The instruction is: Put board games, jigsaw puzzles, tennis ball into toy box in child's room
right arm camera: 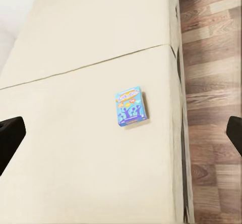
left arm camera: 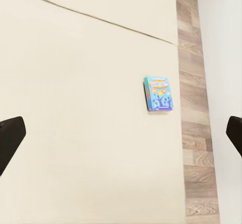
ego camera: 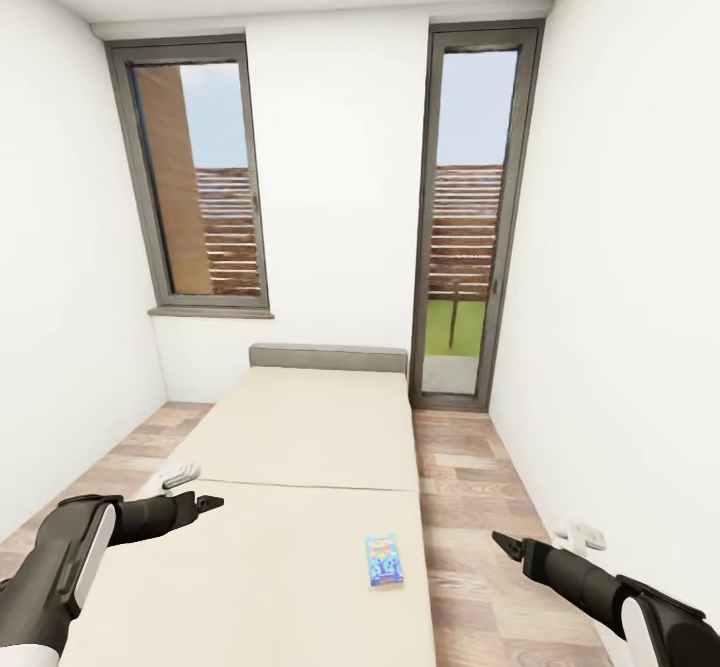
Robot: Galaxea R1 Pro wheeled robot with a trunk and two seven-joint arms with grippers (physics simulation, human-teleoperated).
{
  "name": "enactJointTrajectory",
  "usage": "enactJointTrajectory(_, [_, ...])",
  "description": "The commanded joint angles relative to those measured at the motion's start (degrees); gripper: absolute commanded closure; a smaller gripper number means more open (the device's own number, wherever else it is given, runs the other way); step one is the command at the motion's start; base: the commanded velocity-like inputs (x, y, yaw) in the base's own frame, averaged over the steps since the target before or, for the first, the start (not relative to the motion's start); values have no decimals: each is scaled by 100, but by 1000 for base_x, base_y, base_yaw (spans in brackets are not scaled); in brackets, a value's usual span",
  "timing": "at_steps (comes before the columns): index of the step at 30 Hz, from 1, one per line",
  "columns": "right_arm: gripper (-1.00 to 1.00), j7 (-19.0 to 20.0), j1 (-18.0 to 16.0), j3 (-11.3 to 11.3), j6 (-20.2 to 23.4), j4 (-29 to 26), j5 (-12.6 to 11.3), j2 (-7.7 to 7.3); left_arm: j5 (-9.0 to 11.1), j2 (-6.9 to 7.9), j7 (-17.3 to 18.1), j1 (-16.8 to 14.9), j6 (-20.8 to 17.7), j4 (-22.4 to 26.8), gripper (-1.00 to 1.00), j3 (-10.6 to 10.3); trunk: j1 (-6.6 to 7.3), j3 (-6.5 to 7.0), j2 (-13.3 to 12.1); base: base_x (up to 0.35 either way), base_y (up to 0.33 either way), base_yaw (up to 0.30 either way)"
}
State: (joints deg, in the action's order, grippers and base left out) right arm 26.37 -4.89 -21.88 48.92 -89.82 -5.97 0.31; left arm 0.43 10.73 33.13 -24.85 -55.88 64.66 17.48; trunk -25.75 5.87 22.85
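A light blue board game (ego camera: 384, 560) with an orange logo lies flat on the near section of the beige bed (ego camera: 300, 427), close to the bed's right edge and the wood floor (ego camera: 480, 507). My left claw (ego camera: 205, 503) hovers over the bed's left side, my right claw (ego camera: 507, 544) over the floor; both are empty, fingers spread apart in my wrist views. Two tall grey-framed windows (ego camera: 195, 177) face me.

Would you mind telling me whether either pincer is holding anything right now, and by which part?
Nothing is held. Both the left pincer and right pincer are open and empty; the board game lies untouched on the bed.
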Motion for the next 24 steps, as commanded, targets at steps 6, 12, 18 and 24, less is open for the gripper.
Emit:
enactJointTrajectory(6, [-100,-14,-3,-2,31,-1,-54,4,8,-1,18,-3,-45,2,-100,10,-3,-3,7,-52,-134,113])
enactJointTrajectory(12, [-100,-17,-3,0,22,0,-46,4,8,-1,18,-3,-46,2,-100,7,-3,-3,7,-16,-25,259])
enactJointTrajectory(18, [-100,-18,-3,5,21,11,-44,5,2,-2,16,-3,-44,0,-100,2,-3,-3,7,-2,-4,287])
enactJointTrajectory(24, [-100,-24,-3,8,7,23,-31,5,-6,-7,10,-3,-38,-1,-100,-5,-3,-4,7,0,-2,288])
